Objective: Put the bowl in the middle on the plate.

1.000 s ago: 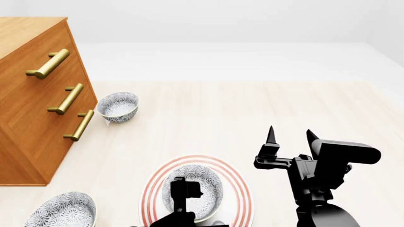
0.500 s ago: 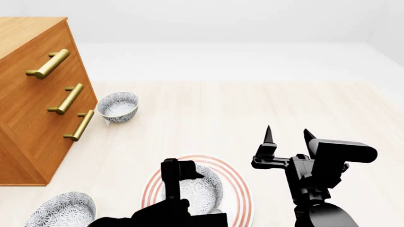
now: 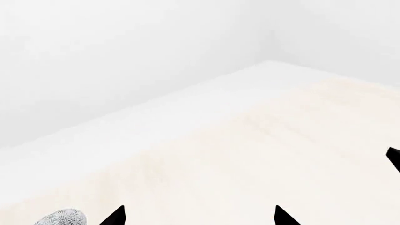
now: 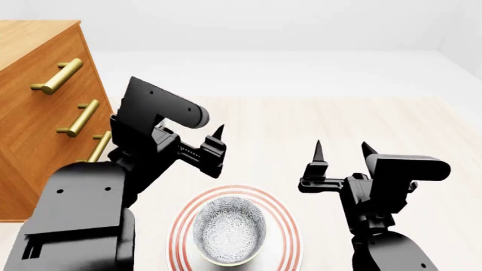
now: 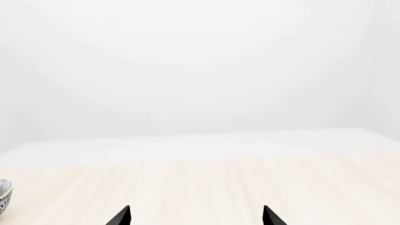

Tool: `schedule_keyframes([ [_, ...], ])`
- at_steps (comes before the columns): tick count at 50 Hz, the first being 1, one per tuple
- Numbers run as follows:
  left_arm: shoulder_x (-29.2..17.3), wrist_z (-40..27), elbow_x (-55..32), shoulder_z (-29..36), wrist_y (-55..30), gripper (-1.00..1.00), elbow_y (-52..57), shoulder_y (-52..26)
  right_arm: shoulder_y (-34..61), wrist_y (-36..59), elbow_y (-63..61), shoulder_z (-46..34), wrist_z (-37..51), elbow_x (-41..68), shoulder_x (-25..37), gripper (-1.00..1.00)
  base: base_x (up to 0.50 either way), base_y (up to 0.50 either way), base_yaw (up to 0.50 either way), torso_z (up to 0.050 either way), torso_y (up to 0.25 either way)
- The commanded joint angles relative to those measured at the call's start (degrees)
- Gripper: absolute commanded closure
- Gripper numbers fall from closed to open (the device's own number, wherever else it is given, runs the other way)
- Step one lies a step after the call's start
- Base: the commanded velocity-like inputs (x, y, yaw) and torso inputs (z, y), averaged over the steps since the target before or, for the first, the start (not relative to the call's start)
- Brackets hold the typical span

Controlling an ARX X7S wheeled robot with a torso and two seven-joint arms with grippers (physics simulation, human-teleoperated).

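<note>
Speckled blue-grey inside and out, the bowl (image 4: 229,230) is sitting upright on the plate (image 4: 285,221), roughly at its centre, with the plate's red rings showing all around it. We are seeing both of them low in the head view, resting on the pale wood tabletop (image 4: 316,121).

Our left gripper (image 4: 214,148) is hanging in the air above and beyond the plate, clear of the bowl and holding nothing. In the left wrist view its fingertips (image 3: 114,216) are standing well apart, so we are reading it as spread. That same view is catching a sliver of a speckled bowl (image 3: 62,218) at the frame's edge; we cannot tell which bowl it is.

Our right gripper (image 4: 342,151) is hovering beside the plate on the robot's right, its two pointed tips aiming away from us and set wide apart, gripping nothing. The right wrist view is showing its tips spread too, with bare tabletop ahead and the rim of another bowl (image 5: 3,194) just entering at the edge.

On the left, a wooden drawer chest (image 4: 34,121) with brass handles (image 4: 57,76) is standing on the table, partly hidden behind our left arm.
</note>
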Motion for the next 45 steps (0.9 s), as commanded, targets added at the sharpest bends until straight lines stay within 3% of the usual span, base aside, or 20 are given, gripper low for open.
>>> schedule_keyframes([
  [1,2.49,-25.29,-25.97,-19.87,7.86,-1.00,-8.70,3.32,4.05,2.58,-0.72,-1.38,0.39,-0.65,1.42,-1.00,0.00,0.00,0.00,0.000,0.000],
  [4,2.19,-29.70,-28.19,-20.14,13.92,-1.00,-10.20,4.73,5.16,3.62,-1.36,-2.21,0.81,-1.33,1.89,-1.00,0.00,0.00,0.00,0.000,0.000],
  [15,1.23,-34.18,-31.56,-18.82,19.13,-1.00,-11.08,7.80,13.18,9.83,-3.17,-3.76,2.91,-2.39,3.07,-1.00,0.00,0.00,0.00,0.000,0.000],
  [45,-0.01,-38.36,-36.74,-17.38,19.02,-1.00,-11.29,6.83,15.52,9.40,-2.04,-5.21,1.81,-1.85,3.59,-1.00,0.00,0.00,0.00,0.000,0.000],
])
